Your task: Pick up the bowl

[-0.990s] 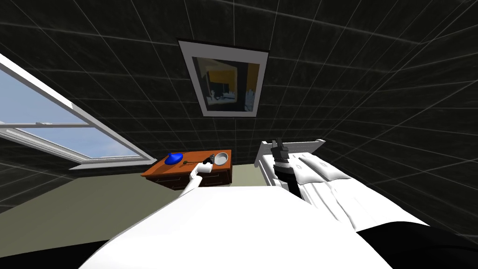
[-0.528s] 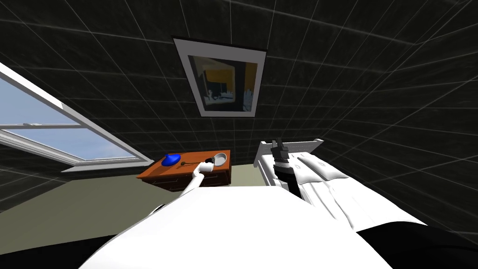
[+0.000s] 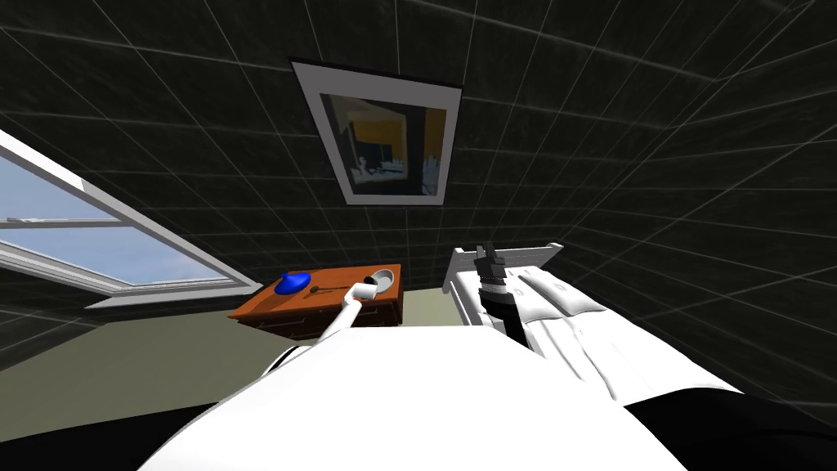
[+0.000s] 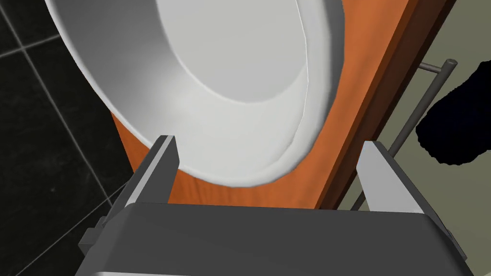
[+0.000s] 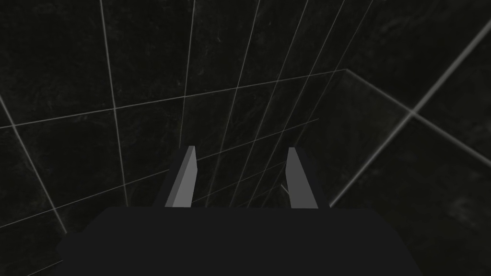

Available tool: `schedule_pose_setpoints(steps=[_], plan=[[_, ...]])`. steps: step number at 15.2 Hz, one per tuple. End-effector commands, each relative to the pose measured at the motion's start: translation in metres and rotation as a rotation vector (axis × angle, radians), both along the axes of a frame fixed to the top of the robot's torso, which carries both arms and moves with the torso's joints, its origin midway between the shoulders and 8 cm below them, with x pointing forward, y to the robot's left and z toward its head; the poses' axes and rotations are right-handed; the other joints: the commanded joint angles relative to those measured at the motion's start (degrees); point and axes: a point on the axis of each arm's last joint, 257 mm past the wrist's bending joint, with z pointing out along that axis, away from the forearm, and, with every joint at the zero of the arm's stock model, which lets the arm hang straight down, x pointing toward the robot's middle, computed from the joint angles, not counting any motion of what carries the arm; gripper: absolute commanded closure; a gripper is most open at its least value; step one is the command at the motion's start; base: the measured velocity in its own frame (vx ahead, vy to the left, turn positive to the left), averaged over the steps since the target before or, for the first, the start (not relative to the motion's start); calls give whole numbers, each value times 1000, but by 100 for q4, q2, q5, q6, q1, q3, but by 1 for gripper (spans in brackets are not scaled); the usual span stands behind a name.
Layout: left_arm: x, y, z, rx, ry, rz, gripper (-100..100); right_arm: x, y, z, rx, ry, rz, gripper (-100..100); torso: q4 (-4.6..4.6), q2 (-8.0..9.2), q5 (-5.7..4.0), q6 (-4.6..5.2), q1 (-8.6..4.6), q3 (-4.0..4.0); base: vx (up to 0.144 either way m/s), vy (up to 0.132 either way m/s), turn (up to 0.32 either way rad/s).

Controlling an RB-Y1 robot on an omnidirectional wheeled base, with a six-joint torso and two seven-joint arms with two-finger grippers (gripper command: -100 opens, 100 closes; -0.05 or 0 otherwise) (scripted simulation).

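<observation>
The left gripper (image 4: 269, 143) hovers at a pale grey bowl (image 4: 230, 72) on the end of an orange-brown table (image 3: 266, 305) nearest the bed (image 3: 564, 315); its fingers are spread wide about the bowl's near rim, gripping nothing. A blue object (image 3: 291, 283) lies at the table's other end; the right gripper (image 5: 239, 151) is raised over the bed, fingers parted and empty.

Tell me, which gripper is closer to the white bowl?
Left. The left gripper, open, is right at the bowl; the right gripper is held well apart, near the bed.
</observation>
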Motion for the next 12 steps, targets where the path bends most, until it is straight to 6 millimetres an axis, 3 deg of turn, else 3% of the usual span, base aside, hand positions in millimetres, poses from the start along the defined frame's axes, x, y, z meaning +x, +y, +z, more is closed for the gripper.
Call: schedule_pose_setpoints(steps=[1, 7, 12], plan=[[-6, -1, -7, -4, 36, 9, -100, 0, 0, 0, 0, 0, 0, 0, 0, 0, 0, 0, 0, 0, 27, -30, -23], [-27, -11, -25, -15, 160, 31, -100, 0, 0, 0, 0, 0, 0, 0, 0, -2, 0, 0, 0, -1, 32, -36, -25], [-34, -10, -36, -16, 155, 27, -100, 0, 0, 0, 0, 0, 0, 0, 0, -2, 2, -3, 11, -1, 39, -15, 3]])
